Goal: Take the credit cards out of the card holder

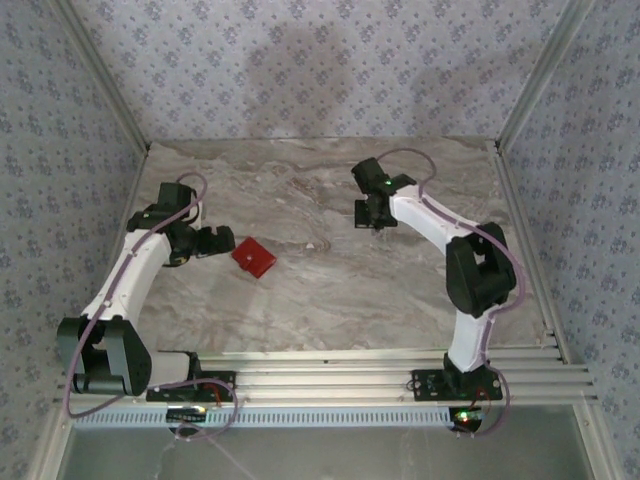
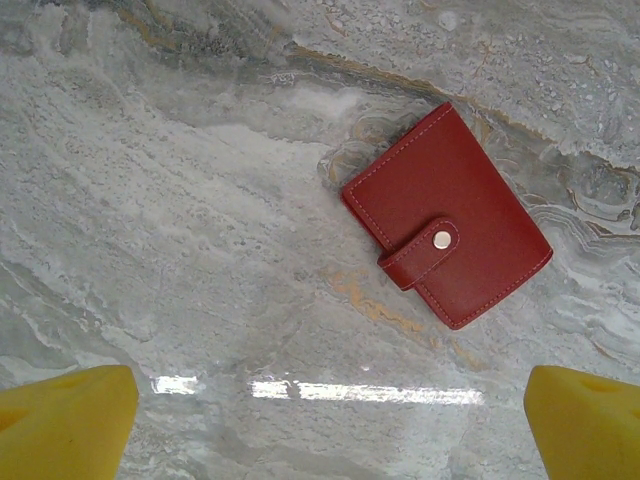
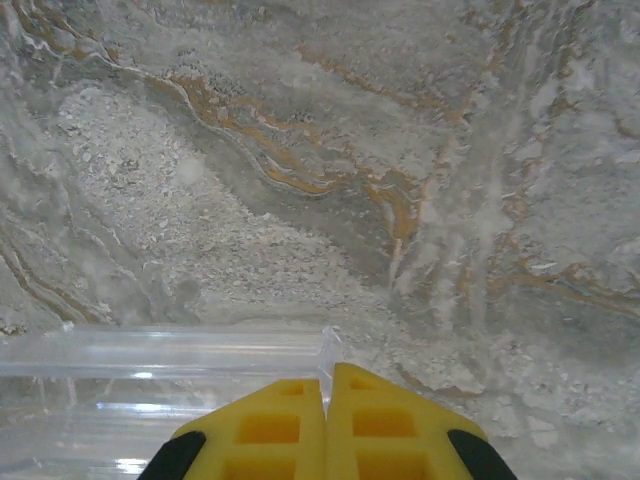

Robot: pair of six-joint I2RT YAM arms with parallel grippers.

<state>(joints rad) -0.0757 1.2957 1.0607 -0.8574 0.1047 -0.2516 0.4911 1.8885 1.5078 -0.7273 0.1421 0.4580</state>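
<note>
**Card holder.** The card holder (image 1: 254, 257) lies flat on the marble-patterned table (image 1: 330, 310), turned diagonally to the table edges. It is red with stitched borders. It is closed: the strap tab (image 2: 420, 252) wraps over the cover from one long edge and is fastened by a metal snap stud (image 2: 441, 238). The closed cover hides the interior.

**Left gripper.** The left gripper (image 1: 216, 241) sits just beside the card holder, on the holder's left, and points toward it. It is apart from the holder. The jaws are released and spread wide. In the left wrist view the two yellow fingertips (image 2: 62, 420) stand at opposite lower corners with bare table between them. The card holder lies ahead of them, nearer the right-hand fingertip.

**Right gripper.** The right gripper (image 1: 376, 217) is well apart from the card holder, on the holder's right and farther from the arm bases. It is clenched. In the right wrist view the yellow fingers (image 3: 280, 430) meet face to face along a thin seam, the left one over the edge of a clear thing.

**Other.** A clear glassy strip (image 3: 160, 350) crosses the lower left of the right wrist view. What it is, and where it lies relative to the card holder, cannot be determined.
</note>
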